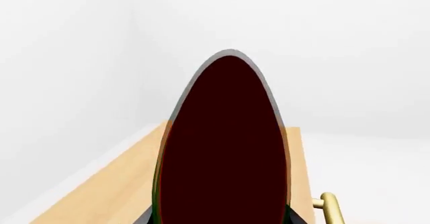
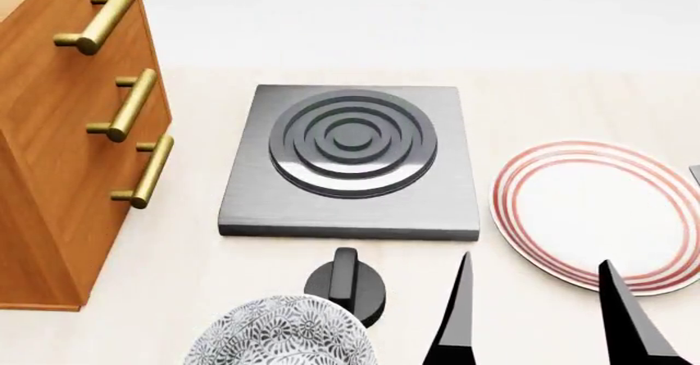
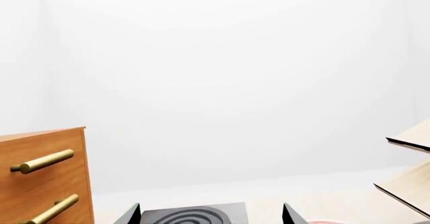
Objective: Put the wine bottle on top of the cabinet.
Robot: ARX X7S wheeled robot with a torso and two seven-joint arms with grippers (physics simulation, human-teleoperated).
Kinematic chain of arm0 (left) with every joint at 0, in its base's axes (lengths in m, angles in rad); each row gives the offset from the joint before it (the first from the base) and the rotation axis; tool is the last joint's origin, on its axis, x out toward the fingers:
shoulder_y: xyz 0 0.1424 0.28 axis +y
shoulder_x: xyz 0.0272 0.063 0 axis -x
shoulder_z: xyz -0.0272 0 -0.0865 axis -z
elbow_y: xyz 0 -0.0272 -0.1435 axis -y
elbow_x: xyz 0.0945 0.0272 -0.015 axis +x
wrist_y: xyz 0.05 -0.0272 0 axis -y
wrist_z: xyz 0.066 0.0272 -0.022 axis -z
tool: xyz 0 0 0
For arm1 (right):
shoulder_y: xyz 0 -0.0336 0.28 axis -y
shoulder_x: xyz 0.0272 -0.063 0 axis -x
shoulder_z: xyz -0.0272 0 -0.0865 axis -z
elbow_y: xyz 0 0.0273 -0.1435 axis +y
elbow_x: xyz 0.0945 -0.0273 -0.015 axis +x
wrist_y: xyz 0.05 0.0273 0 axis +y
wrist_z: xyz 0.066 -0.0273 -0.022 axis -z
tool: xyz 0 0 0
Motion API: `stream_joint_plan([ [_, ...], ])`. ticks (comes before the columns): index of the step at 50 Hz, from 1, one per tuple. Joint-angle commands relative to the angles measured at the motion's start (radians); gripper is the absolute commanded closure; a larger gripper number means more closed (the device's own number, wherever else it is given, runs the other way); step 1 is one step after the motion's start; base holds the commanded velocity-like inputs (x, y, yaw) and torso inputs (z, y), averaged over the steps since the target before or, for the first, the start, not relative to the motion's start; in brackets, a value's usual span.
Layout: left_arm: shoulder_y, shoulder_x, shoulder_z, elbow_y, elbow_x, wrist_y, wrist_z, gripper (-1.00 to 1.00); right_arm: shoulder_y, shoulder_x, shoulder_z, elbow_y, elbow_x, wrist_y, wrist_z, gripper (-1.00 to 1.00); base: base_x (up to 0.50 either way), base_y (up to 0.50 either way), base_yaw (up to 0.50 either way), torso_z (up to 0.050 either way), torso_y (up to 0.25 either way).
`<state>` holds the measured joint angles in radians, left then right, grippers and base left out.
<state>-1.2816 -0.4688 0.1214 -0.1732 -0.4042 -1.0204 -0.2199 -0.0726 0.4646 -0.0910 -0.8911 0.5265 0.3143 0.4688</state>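
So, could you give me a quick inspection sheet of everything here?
Surface: pale tabletop.
Job's things: wine bottle fills the left wrist view, with the top of the cabinet behind it.
Clutter: hob, knob, patterned bowl, striped plate, slanted box.
Grippers: left end effector appears closed on wine bottle; right end effector open, empty.
Cables: nothing seen.
Surroundings: white walls.

A simulated kitchen worktop is shown, rendered against plain white walls. A single-ring electric hob (image 2: 350, 160) with a black control knob (image 2: 346, 285) is set on the pale counter (image 2: 197, 275). A red-rimmed plate (image 2: 596, 213) and a patterned bowl (image 2: 279, 332) are laid out nearby, and a wooden drawer cabinet (image 2: 65, 135) with brass handles is placed beside the hob.
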Motion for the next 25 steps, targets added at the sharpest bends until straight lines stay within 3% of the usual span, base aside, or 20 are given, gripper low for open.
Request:
stream_joint_plan([
  [1, 0.045, -0.004, -0.047, 0.000, -0.026, -0.006, -0.034, 1.00, 0.002, 0.001, -0.010, 0.005, -0.004, -0.003, 0.001, -1.00, 0.00, 0.00, 0.00, 0.000, 0.000],
  [25, 0.057, -0.002, -0.059, -0.019, -0.037, -0.012, -0.035, 1.00, 0.002, 0.003, -0.025, 0.021, -0.013, -0.016, 0.001, -1.00, 0.00, 0.00, 0.00, 0.000, 0.000],
])
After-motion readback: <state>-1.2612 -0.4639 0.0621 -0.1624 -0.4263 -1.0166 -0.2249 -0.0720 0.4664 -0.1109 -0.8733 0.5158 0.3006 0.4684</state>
